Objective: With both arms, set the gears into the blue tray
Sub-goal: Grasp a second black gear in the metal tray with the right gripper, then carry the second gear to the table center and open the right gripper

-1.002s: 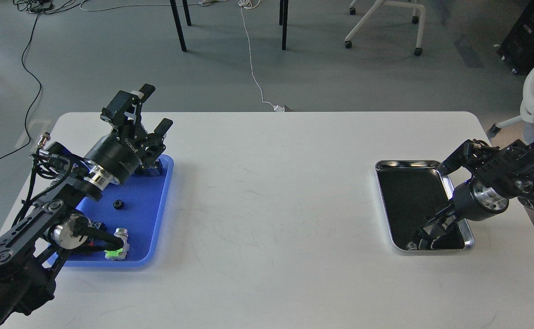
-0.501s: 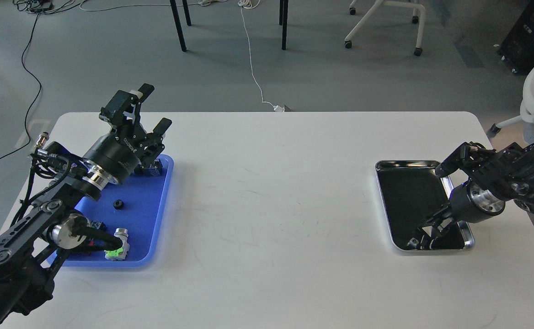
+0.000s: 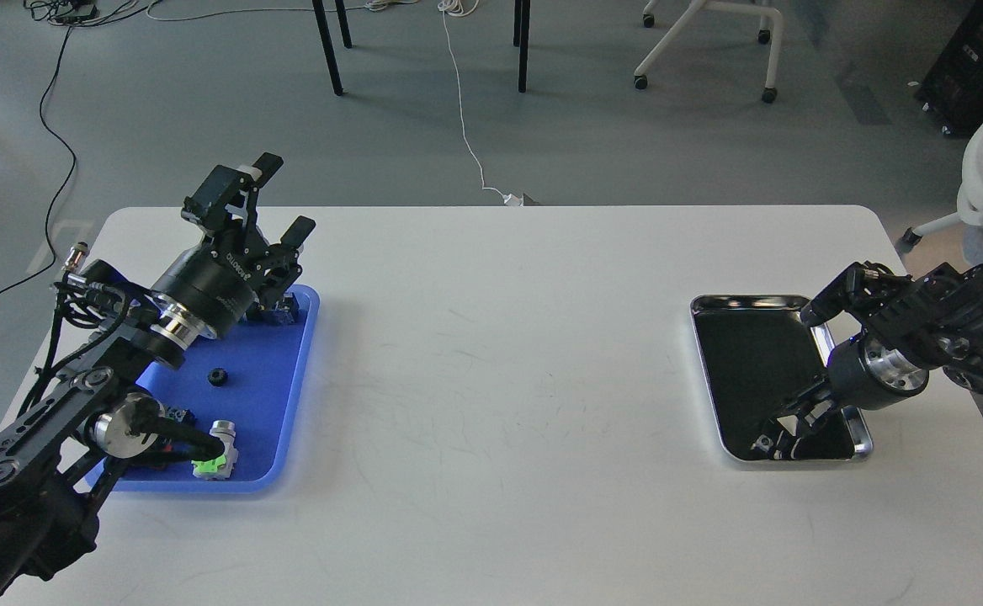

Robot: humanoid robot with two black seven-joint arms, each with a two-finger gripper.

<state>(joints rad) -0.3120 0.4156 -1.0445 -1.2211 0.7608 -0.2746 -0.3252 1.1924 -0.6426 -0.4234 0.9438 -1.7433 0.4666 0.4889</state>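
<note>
One small black gear (image 3: 219,376) lies on the blue tray (image 3: 281,404) at the table's left side. My left gripper (image 3: 284,195) hangs open above the tray's far end, nothing between its fingers. My right gripper (image 3: 782,431) reaches down into the near left corner of the shiny steel tray (image 3: 710,370). Its fingers are dark against the tray's dark bottom, so I cannot tell whether they are open or hold anything. No gear shows in the steel tray.
On the blue tray there is also a green-topped push-button switch (image 3: 214,459) at the near edge and a blue one (image 3: 287,307) under the left gripper. The white table (image 3: 500,379) lies between the trays. Chair legs and cables stand on the floor behind.
The right gripper has dropped slightly lower. The left arm has barely moved, and the gear on the blue tray is where it was.
</note>
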